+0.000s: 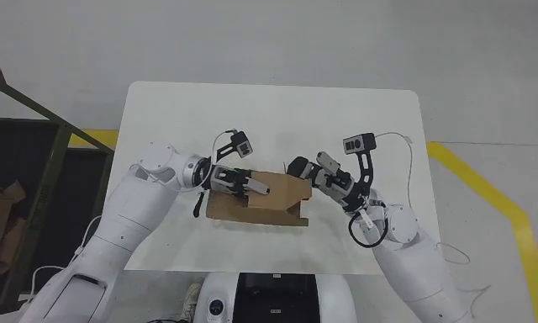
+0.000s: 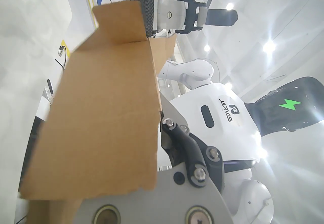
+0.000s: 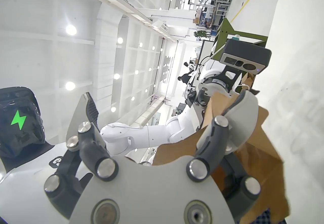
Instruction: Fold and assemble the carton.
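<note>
Flap folding seems in hand: the wide-open right claw (image 1: 301,172) leans on the carton (image 1: 262,207), the left claw (image 1: 255,186) I cannot tell; next, probably press that flap inward.

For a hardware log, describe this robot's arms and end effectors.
The left arm and right arm are glossy white with rounded joints. The right end effector has pale grey fingers, ribbed black pads and black linkages with silver screws. Each wrist carries a dark camera and white cable.
</note>
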